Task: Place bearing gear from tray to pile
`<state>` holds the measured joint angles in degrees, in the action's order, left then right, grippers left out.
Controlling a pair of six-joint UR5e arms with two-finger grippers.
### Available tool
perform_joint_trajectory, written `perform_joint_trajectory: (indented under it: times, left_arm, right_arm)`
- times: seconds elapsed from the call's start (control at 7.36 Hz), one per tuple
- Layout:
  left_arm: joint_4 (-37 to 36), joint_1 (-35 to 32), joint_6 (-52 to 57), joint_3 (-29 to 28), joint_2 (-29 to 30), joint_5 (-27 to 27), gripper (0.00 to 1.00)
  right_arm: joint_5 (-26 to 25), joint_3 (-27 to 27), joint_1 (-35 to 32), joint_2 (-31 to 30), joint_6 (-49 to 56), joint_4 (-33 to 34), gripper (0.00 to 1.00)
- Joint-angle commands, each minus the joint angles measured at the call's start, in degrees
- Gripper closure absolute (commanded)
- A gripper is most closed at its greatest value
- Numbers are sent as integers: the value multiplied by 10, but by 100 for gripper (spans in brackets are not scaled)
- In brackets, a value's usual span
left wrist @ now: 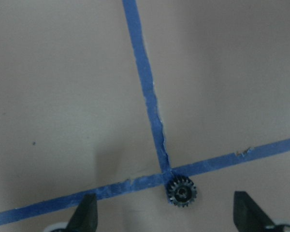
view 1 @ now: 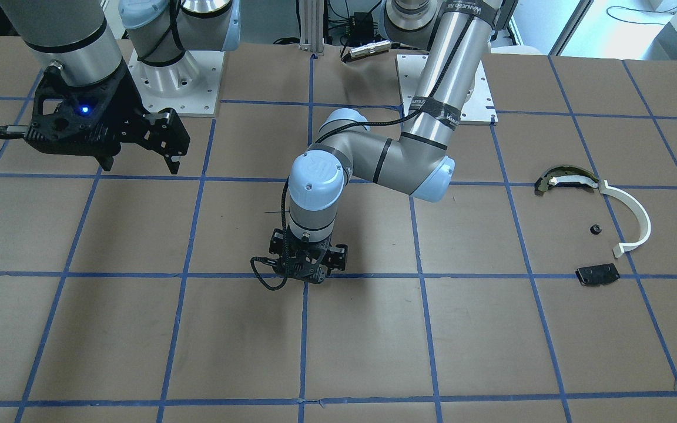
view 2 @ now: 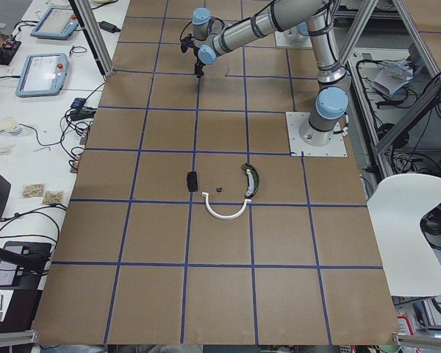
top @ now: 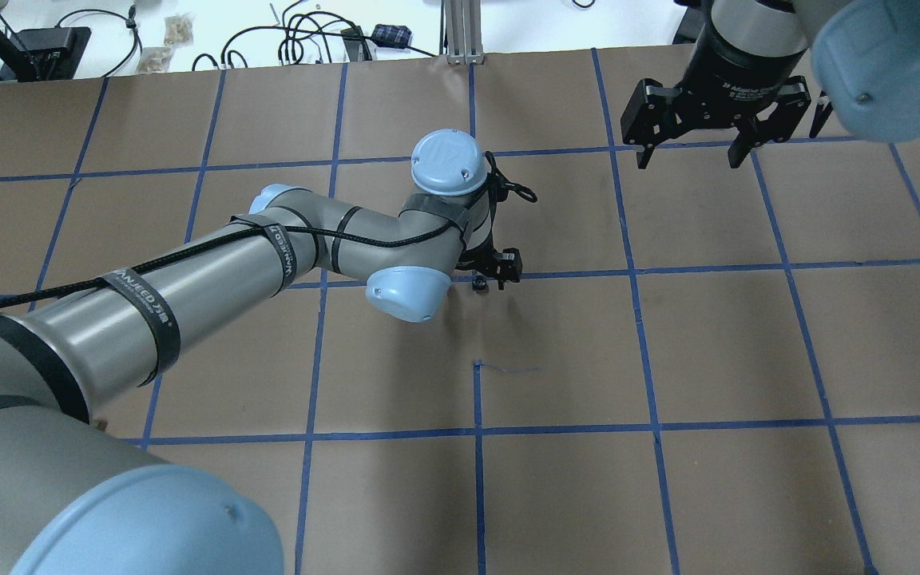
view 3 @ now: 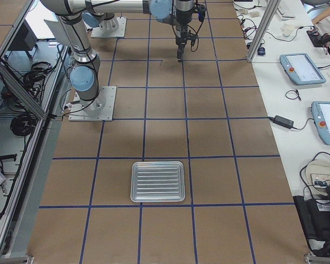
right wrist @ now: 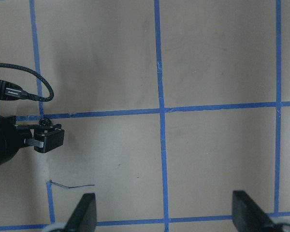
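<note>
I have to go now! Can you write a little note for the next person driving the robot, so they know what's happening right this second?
Left gripper: open, low over the table, with the bearing gear between its jaws, not gripped.
Right gripper: open, empty, up above the table.
Gear: flat on the table beside a blue tape crossing, far from tray and pile.
Tray: looks empty.
Pile: white arc, olive piece, black plate, small dark part.
Done: gear is out of the tray.
Left to do: grip it, carry it to the pile, release.
</note>
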<state>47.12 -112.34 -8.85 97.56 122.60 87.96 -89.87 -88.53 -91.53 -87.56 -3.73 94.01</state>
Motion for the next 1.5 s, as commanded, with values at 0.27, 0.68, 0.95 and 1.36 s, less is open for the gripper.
perform_joint_trajectory:
  times: [0.27, 0.68, 0.95, 1.36]
  left_arm:
    - [-1, -1, 1, -1, 9, -7, 23]
    - [-1, -1, 5, -3, 9, -5, 94]
    - [-1, -1, 7, -3, 9, -5, 100]
    - [1, 1, 11, -18, 6, -5, 100]
  right_arm:
    - [8, -1, 0, 2, 25, 7, 0]
    - [10, 0, -5, 6, 20, 13, 0]
    - [10, -1, -6, 6, 19, 14, 0]
    - [12, -1, -6, 7, 18, 18, 0]
